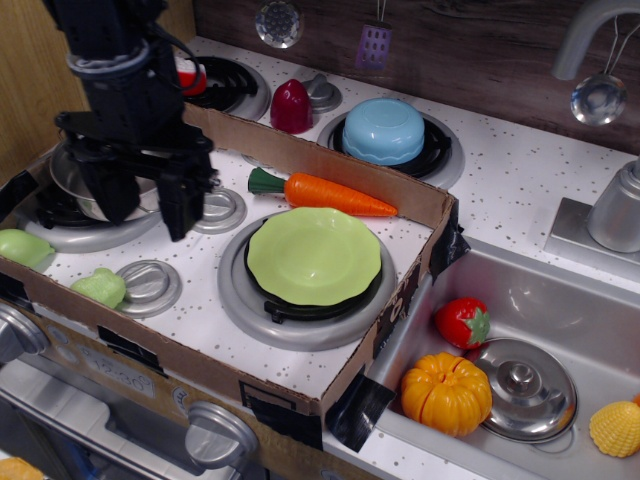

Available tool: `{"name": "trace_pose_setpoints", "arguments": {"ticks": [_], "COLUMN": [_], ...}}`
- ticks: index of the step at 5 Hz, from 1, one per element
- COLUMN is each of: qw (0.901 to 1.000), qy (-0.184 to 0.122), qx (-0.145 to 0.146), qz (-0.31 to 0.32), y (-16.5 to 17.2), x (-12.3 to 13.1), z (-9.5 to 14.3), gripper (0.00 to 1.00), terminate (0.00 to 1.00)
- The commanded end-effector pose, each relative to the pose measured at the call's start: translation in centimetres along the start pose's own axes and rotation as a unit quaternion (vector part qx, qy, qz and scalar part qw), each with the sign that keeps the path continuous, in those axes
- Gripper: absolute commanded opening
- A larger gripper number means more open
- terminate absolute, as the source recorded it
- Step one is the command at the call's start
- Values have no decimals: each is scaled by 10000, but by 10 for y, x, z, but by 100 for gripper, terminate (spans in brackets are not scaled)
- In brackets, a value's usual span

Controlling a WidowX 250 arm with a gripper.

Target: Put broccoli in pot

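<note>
A toy kitchen bench (520, 170), white with dark speckles, filled the view, backed by a dark wood-look wall. A shallow cardboard tray (330, 150) lay across the left part of the bench, enclosing two burners. To the right was a steel sink (560, 300) holding an orange pumpkin (446, 393), a steel lid with a knob (520, 388), a red strawberry (462, 322) and, at the right edge, a yellow ridged piece (615, 428).

A black robot arm reached down over the left of the tray. Its gripper (143, 203) hung with the two fingers (182, 200) spread apart and nothing between them, above and partly hiding the pot (70, 180) on the far left burner. The inside of the pot was mostly hidden by the arm.

A lime-green plate (314, 255) sat empty on the middle burner. An orange carrot (325, 194) lay just beyond it, against the tray's far wall. Outside the tray, on a far burner, a light blue bowl (384, 130) rested upside down.

The broccoli (99, 287) sat on the bench near the tray's front left corner, just left of a grey knob (150, 285), well below the pot. A smoother pale green piece (24, 247) lay further left.
</note>
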State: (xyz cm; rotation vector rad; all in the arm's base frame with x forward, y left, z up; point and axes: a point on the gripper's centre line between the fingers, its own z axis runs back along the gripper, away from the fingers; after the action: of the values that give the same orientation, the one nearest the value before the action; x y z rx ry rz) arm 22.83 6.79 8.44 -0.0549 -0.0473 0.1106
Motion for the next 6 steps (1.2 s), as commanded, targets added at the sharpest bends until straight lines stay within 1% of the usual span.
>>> {"name": "trace_pose_setpoints", "arguments": {"ticks": [1, 3, 5, 6], "qw": [9996, 9997, 9999, 9999], "qy": [-16, -3, 11, -88], "qx": [-23, -80, 59, 64], "qz": [283, 209, 111, -52], "y": [28, 45, 47, 47], "x": [-4, -8, -10, -12], "z": [-11, -36, -36, -42], "gripper": [100, 100, 100, 100], "terminate": [0, 0, 0, 0]}}
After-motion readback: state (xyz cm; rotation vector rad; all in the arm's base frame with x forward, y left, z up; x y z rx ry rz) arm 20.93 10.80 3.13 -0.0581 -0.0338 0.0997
